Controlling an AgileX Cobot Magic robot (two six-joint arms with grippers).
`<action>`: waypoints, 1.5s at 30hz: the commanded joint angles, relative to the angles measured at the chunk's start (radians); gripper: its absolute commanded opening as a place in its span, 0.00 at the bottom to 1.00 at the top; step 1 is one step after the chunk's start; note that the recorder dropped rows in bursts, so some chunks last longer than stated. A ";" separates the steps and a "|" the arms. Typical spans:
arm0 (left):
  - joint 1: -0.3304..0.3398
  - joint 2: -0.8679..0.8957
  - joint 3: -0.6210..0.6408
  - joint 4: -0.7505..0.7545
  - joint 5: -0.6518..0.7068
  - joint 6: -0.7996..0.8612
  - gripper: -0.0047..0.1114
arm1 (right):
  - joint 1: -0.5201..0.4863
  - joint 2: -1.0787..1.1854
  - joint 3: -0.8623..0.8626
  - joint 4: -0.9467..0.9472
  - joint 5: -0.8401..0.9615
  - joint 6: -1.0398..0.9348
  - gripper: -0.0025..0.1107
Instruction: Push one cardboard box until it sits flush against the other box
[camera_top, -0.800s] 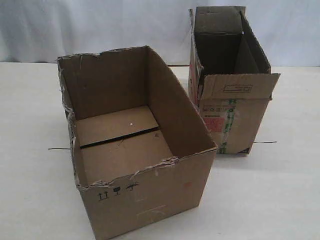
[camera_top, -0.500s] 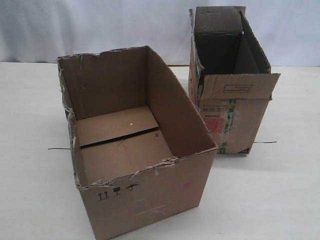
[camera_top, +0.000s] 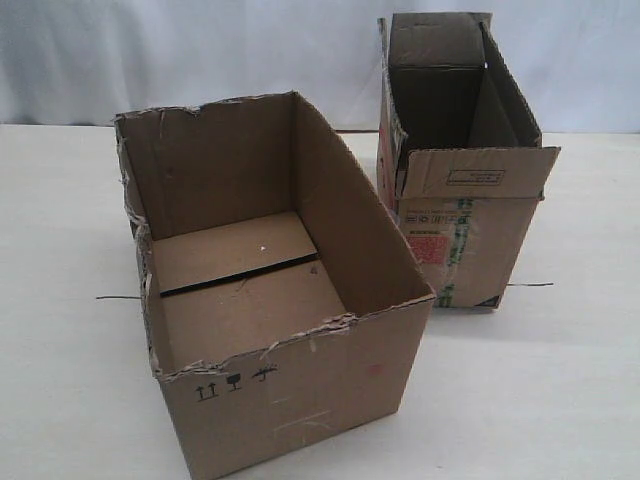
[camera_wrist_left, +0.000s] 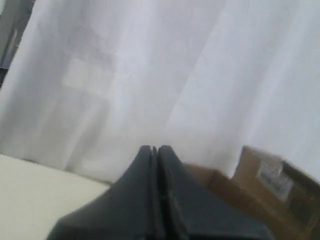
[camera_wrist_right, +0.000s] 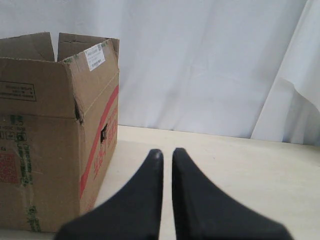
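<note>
The wide cardboard box (camera_top: 300, 390), with a ragged rim and small black symbols, stands open at the front left of the table. The other box (camera_top: 470, 230), taller with a red label and green-and-white tape, stands behind it to the right; a gap separates them. Neither gripper shows in the exterior view. In the right wrist view my right gripper (camera_wrist_right: 167, 152) hovers over bare table beside the other box (camera_wrist_right: 45, 125), its fingers all but together and holding nothing. My left gripper (camera_wrist_left: 154, 148) is shut and empty, with blurred brown cardboard (camera_wrist_left: 225, 187) beyond it.
The boxes rest on a pale table (camera_top: 560, 380) with a white curtain (camera_top: 150, 50) hung behind it. Thin dark marks (camera_top: 118, 297) (camera_top: 530, 285) lie on the tabletop left of the wide box and right of the tall box.
</note>
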 joint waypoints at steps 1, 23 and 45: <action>-0.018 -0.003 -0.012 0.141 -0.138 -0.292 0.04 | -0.005 -0.003 0.004 0.002 0.001 -0.003 0.07; -0.042 0.652 -0.704 1.479 -0.596 -1.028 0.04 | -0.005 -0.003 0.004 0.002 0.001 -0.003 0.07; -0.093 0.701 -0.923 0.173 1.158 1.285 0.04 | -0.005 -0.003 0.004 0.002 0.001 -0.003 0.07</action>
